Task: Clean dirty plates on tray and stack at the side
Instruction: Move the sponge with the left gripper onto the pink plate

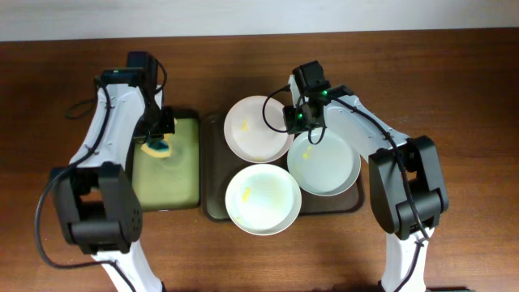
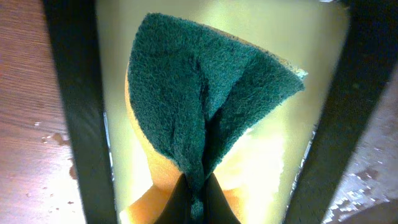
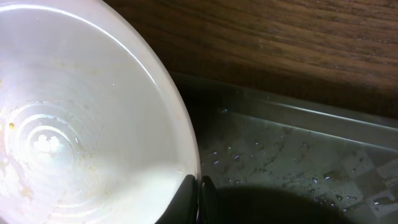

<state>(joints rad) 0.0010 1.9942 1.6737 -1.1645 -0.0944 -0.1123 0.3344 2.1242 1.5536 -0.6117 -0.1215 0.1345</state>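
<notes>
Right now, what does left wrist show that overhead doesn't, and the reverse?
Only left wrist: the green scouring face of the sponge creased where the left gripper pinches it, yellow foam beneath, and water droplets on the table.
Only overhead: three dirty plates on the brown tray, with the right gripper at the rim of the back plate.
Both: the sponge held over the small tray with the yellow-green inside.
</notes>
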